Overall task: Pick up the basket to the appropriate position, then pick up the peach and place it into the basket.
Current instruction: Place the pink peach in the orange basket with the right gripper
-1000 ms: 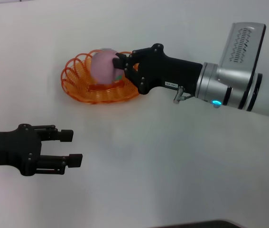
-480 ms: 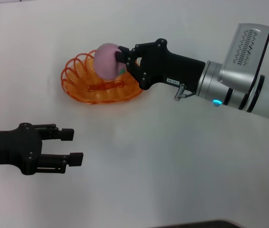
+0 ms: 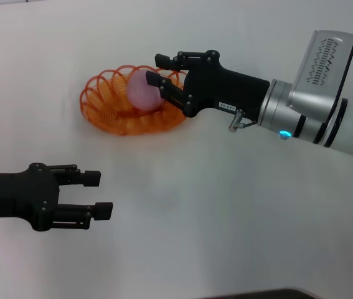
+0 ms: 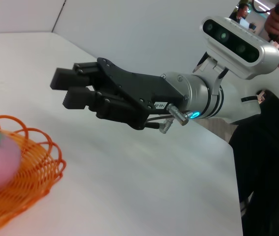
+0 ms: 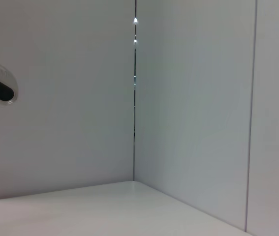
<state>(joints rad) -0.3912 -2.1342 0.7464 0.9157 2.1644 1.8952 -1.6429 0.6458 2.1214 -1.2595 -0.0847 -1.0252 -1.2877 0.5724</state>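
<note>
Resting inside the orange basket [image 3: 129,101] at the far left of the white worktop [image 3: 226,205], the peach [image 3: 142,91] sits free. Just beside it over the basket's right rim, the right gripper [image 3: 160,73] has its fingers slightly parted and empty. At the near left, well apart, the left gripper [image 3: 96,194] hangs with fingers parted, holding nothing.
</note>
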